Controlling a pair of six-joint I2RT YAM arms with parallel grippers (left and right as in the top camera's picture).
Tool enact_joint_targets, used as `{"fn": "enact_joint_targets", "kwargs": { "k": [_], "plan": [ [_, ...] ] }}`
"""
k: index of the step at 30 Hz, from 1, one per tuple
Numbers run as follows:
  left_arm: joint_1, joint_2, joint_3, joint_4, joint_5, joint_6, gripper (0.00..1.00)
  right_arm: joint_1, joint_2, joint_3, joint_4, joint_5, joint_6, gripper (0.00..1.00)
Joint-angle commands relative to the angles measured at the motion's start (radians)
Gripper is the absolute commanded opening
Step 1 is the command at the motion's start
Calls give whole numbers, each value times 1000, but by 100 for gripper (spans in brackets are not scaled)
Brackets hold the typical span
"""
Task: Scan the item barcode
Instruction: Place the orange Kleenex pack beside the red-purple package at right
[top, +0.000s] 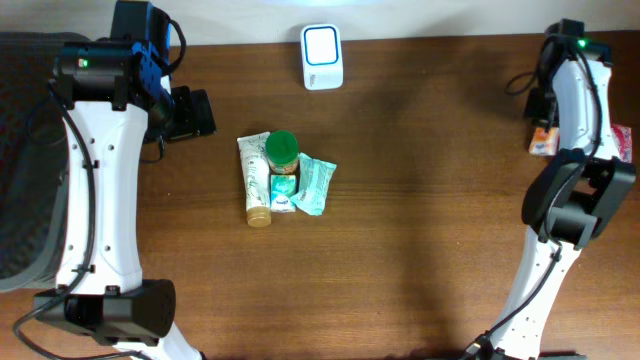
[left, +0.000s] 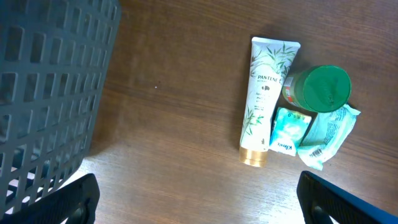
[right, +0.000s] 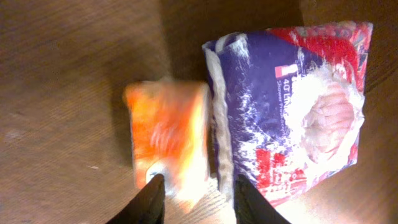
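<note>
Right gripper (right: 200, 190) hangs over the orange packet (right: 168, 134), fingers a little apart astride its near edge; blur hides whether they pinch it. That packet lies at the table's (top: 420, 200) 3 o'clock side, just beside a purple bag (right: 292, 99) and well apart from the white scanner (top: 322, 55) at 12 o'clock, so this is likely a done pile. Left gripper (left: 196, 193), spread wide and empty, faces the tube (left: 264, 99), green-lidded jar (left: 320, 87) and pouches (left: 326, 134) at centre, probably for the next pick.
</note>
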Motion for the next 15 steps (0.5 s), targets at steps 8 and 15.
{"fn": "enact_joint_targets", "kwargs": {
  "k": [8, 15],
  "plan": [
    [2, -8, 2, 1, -8, -10, 99, 138, -191, -11, -126, -241, 24, 99],
    [2, -8, 2, 1, -8, -10, 99, 472, -171, -14, -188, -737, 24, 99]
  ]
}}
